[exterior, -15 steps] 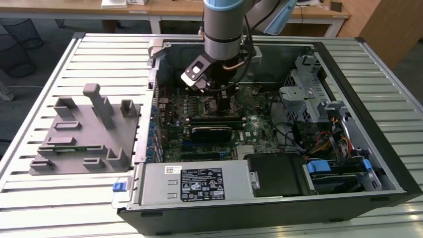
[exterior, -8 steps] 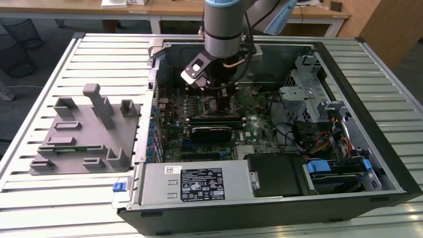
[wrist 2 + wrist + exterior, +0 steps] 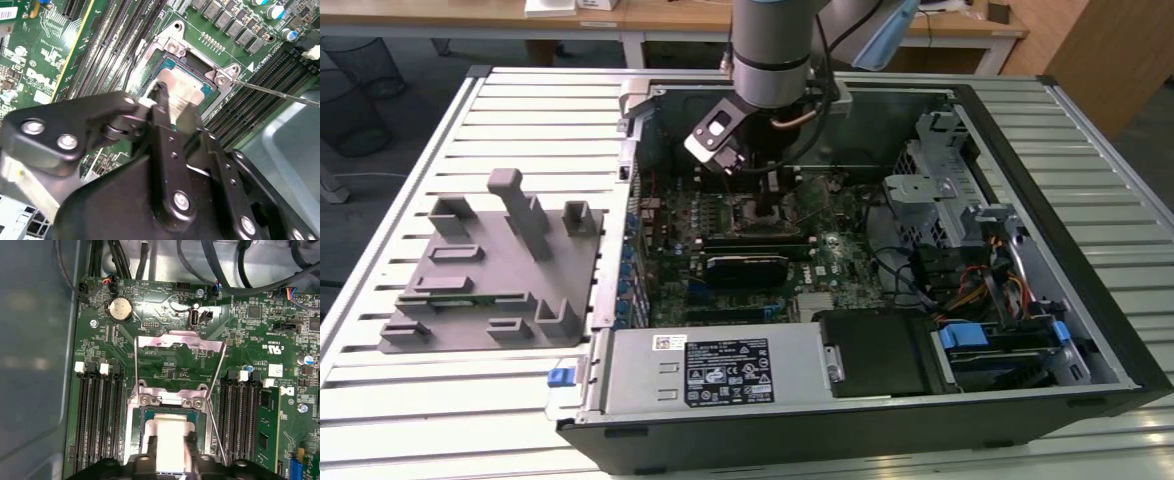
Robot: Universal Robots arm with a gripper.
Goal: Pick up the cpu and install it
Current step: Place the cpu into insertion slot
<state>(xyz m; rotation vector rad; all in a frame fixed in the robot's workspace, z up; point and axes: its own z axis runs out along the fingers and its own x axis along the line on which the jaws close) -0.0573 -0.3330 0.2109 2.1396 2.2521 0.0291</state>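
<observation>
Cpu (image 3: 171, 430) is at the open socket (image 3: 134, 420), not held by your gripper (image 3: 171, 450); load plate (image 3: 180, 342) hinged back from the socket stands unlatched.

The arm (image 3: 771, 50) points down, pincer (image 3: 171, 446) partly open over the cpu (image 3: 170, 426).

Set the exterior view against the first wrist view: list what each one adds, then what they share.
Exterior view: the grey plastic tray with upright blocks on the slatted metal table, beside the open black computer case.
First wrist view: the small silver square cpu at the open socket by the gripper, the raised metal load plate, and a round silver coin battery.
Shared: the green motherboard and the gripper over it.
</observation>
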